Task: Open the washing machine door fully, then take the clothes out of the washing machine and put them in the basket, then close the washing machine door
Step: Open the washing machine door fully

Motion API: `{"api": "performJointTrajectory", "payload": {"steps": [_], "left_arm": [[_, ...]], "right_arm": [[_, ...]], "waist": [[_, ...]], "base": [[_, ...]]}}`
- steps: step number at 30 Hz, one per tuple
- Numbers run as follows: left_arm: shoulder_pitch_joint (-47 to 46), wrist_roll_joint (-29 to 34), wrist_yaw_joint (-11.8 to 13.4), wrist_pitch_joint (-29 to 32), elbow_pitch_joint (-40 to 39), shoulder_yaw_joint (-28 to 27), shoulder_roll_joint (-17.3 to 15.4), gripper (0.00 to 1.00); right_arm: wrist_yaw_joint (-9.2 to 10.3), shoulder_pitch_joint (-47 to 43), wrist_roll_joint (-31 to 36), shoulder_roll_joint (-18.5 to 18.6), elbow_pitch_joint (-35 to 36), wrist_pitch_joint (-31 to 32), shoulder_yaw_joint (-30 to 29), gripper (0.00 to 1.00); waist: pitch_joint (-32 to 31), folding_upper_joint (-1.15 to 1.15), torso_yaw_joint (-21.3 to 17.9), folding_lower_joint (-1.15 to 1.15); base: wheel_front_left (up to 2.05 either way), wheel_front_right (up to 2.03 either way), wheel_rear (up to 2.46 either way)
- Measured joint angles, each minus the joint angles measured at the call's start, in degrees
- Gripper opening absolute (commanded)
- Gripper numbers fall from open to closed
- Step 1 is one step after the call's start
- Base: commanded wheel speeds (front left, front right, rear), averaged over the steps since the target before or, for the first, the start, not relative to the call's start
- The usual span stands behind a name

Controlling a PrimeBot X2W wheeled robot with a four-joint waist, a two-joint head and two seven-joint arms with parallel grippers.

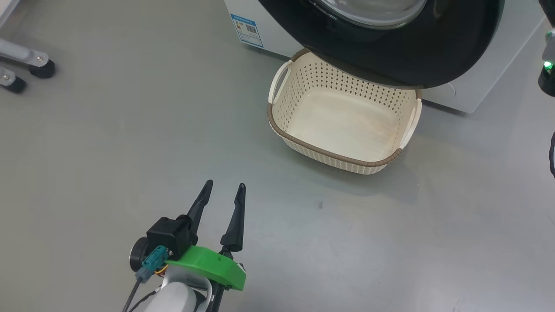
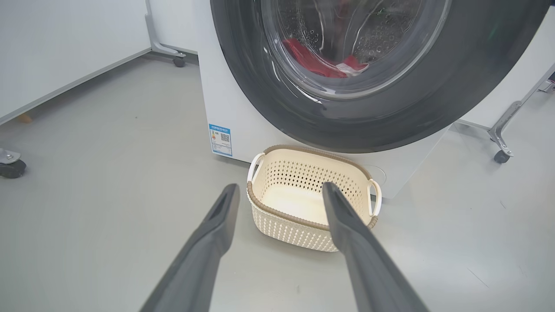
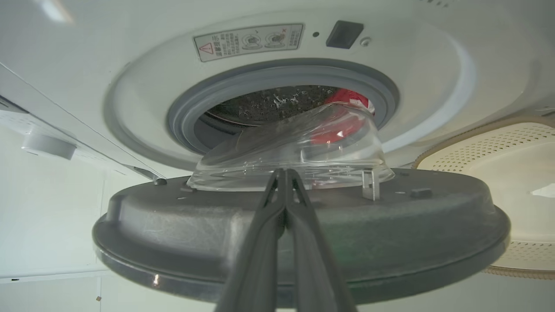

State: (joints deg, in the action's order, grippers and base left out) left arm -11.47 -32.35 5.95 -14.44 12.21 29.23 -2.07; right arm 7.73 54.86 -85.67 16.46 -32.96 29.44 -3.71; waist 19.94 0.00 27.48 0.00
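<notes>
Checking status: right gripper [image 3: 285, 173] fingers clenched tight together, holding nothing. Tips sit at the inner face of the washing machine door [image 3: 403, 229], at the foot of its glass bowl [image 3: 269, 151]; contact likely, can't confirm. Left gripper [image 1: 226, 184] fingers spread wide, empty, over the floor [image 1: 108, 143], well apart from the basket [image 1: 329, 153].

Door swung out partway, not fully by my read, so step one is in hand. Clothes [image 3: 347, 97] red, inside the drum [image 3: 269, 104] of the washing machine [image 3: 143, 86]; none out. Basket empty, on the floor just in front of the machine, partly under the door. Left to do: finish opening, unload, close.

Writing: blue sticker [image 1: 247, 30] low on the front has a QR code, text too small to read. Warning label [image 3: 248, 40] above the opening has a red triangle and two pictograms, characters unreadable. Brand name: none I can read.
</notes>
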Motion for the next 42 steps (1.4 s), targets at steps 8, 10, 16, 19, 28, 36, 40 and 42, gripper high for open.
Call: {"api": "performJointTrajectory", "payload": {"steps": [8, 10, 16, 19, 28, 36, 40, 42], "left_arm": [[-0.01, -0.42, 0.18, 0.00, -0.22, 0.09, 0.01, 1.00], [-0.01, -0.42, 0.30, 0.00, -0.26, 0.08, 0.00, 1.00], [-0.01, -0.42, 0.30, 0.00, -0.26, 0.08, 0.01, 1.00], [-0.01, -0.42, 0.30, 0.00, -0.26, 0.05, 0.01, 1.00], [-0.23, -0.42, 0.32, 0.00, -0.09, 0.19, 0.01, 1.00], [-0.25, -0.41, 0.40, 0.00, 0.55, 0.33, 0.01, 1.00], [-0.24, -0.38, 0.40, 0.00, 0.80, 0.34, 0.01, 1.00], [-0.24, -0.38, 0.40, 0.00, 0.88, 0.32, 0.00, 1.00]], "right_arm": [[0.00, 1.47, 0.16, 0.03, -4.58, 2.86, 1.62, 0.00], [0.00, 2.18, 0.16, 0.01, -5.00, 3.93, 2.16, 0.00], [-0.01, 3.48, 0.46, 0.23, -7.00, 5.33, 2.61, 0.00], [-0.01, 3.79, 0.62, 0.35, -7.92, 5.93, 2.69, 0.00], [0.00, 3.70, 0.59, 0.10, -9.51, 8.42, 3.61, 0.00], [-0.01, 1.01, 0.58, -1.30, -9.38, 11.31, 5.63, 0.00], [0.00, -0.57, 0.52, -2.11, -9.34, 11.87, 5.92, 0.00], [0.00, -1.35, 0.51, -2.44, -9.06, 12.45, 6.21, 0.00]], "waist": [[0.53, 0.00, 0.51, 0.00], [0.66, 0.00, 0.61, 0.00], [1.04, 0.00, 0.78, 0.00], [1.16, 0.00, 0.82, 0.00], [0.48, 0.00, 0.94, 0.00], [-1.38, 0.00, 1.25, 0.00], [-2.20, 0.00, 1.45, 0.00], [-2.56, 0.00, 1.58, 0.00]], "base": [[0.00, 0.00, 0.00], [0.00, 0.00, 0.00], [0.00, 0.00, 0.00], [0.00, 0.00, 0.00], [0.00, 0.00, 0.00], [0.00, 0.00, 0.00], [0.00, 0.00, 0.00], [0.00, 0.00, 0.00]]}}
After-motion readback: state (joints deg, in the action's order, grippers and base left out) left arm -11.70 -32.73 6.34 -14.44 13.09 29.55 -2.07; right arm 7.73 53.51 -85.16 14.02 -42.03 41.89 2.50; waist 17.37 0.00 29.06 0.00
